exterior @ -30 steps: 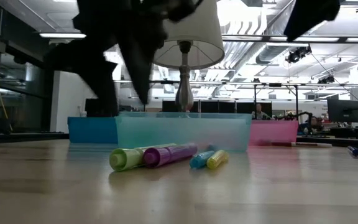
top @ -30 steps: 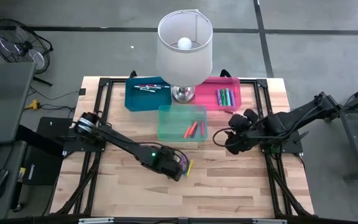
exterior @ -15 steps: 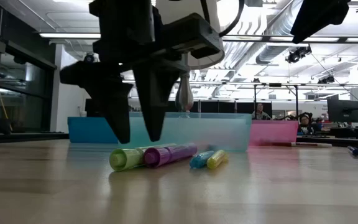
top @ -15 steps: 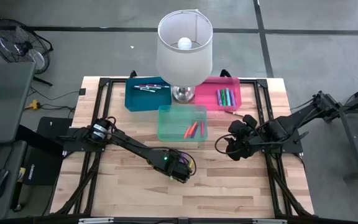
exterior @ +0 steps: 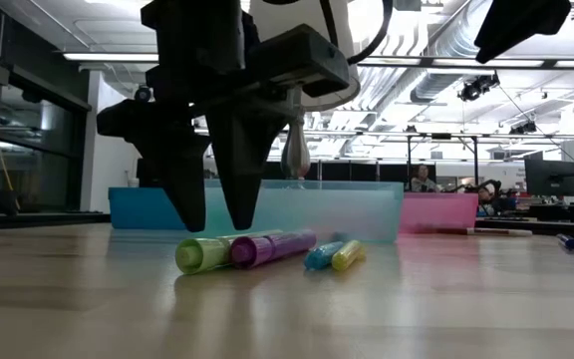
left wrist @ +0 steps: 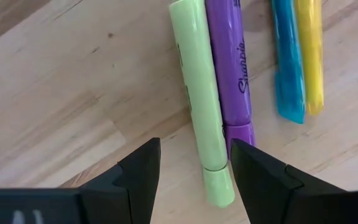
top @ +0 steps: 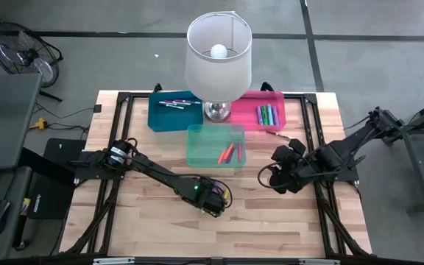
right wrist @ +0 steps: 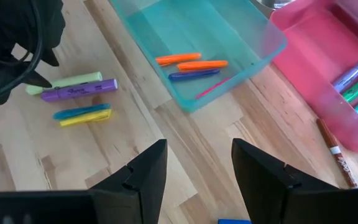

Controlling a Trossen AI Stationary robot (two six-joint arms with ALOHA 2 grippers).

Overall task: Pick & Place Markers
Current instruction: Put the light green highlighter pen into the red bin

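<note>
While three bins stand at the far side of the bench [top: 285, 221], each one holds some markers. The teal-blue bin [top: 174, 114] has a few thin markers near its far wall. The pink bin [top: 260, 103] holds several markers side by side, green and purple among them. The clear green bin [top: 216, 145], in front of the lamp [top: 218, 55], contains two orange markers [right wrist: 188, 61], a dark blue one and a thin pink one.

Four markers lie on the bare wood in front of the clear green bin: a light green highlighter [left wrist: 201, 99], a purple marker [left wrist: 229, 68], a blue marker [left wrist: 286, 59] and a yellow marker [left wrist: 309, 53]. The first two touch along their sides, the last two also lie together, and all four are parallel, with their long axes flat on the bench.

The left gripper [exterior: 212, 214] hangs just above them with its fingers apart, holding nothing; the cap end of the light green highlighter lies between the fingers.

The right gripper [top: 271, 177] waits above the bench on the right side, also open and empty. A brown marker [right wrist: 334, 152] lies alone beside the pink bin.
</note>
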